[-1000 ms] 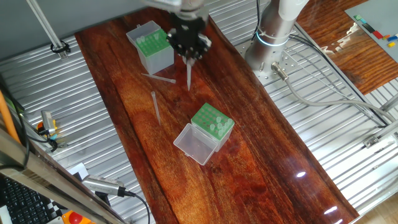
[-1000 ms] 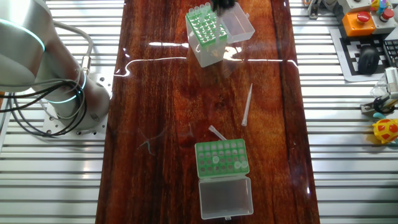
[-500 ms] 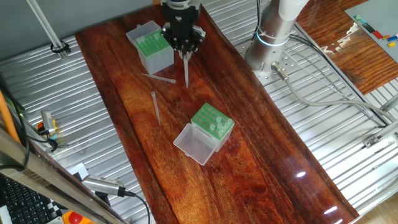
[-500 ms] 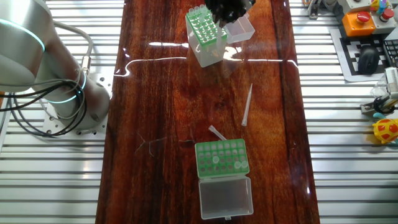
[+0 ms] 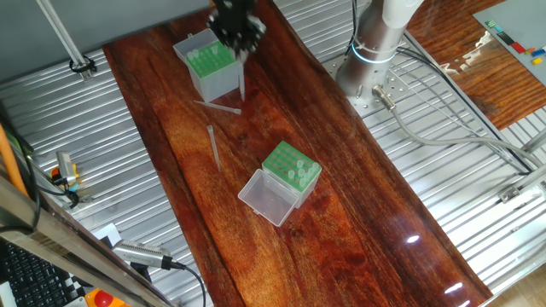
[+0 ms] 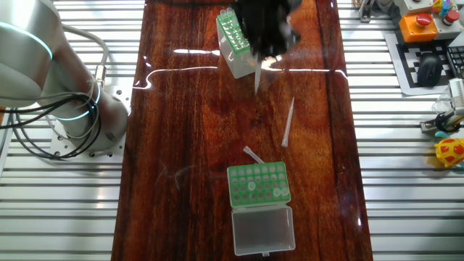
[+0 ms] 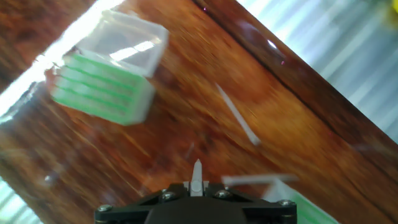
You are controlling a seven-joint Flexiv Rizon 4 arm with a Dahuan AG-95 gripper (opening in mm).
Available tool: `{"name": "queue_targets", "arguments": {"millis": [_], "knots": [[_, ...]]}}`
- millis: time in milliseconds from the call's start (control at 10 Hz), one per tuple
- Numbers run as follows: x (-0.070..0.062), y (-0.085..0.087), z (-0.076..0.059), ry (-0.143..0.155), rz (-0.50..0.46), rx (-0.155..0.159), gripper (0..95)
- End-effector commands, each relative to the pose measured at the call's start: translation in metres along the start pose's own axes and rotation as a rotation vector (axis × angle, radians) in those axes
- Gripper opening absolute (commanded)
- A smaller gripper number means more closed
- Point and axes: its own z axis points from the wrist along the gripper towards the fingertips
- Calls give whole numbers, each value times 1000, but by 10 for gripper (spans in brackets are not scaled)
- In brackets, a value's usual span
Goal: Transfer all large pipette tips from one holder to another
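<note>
The two-finger gripper [image 5: 240,53] is pinching one pale tapered pipette tip [image 5: 242,83], point hanging down, probably so it can drop straight into a hole. It is hovering just at the three o'clock edge of the tall whitish box with green perforated insert [image 5: 209,65]. Two loose tips [image 5: 213,147] are lying on the table. At five o'clock, the other green-topped box with open clear lid [image 5: 290,170] is holding a few more. No readable writing is showing.
</note>
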Motion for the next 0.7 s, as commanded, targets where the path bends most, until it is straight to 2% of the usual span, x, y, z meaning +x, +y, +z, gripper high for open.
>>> {"name": "queue_targets", "arguments": {"millis": [100, 300, 400, 500, 700], "knots": [[48, -48, -5, 61, -92, 18, 0], [48, -48, -5, 38, -9, 19, 0], [48, -48, -5, 32, 64, 19, 0], [48, -48, -5, 37, 111, 26, 0], [48, -48, -5, 50, 121, 36, 0]]}}
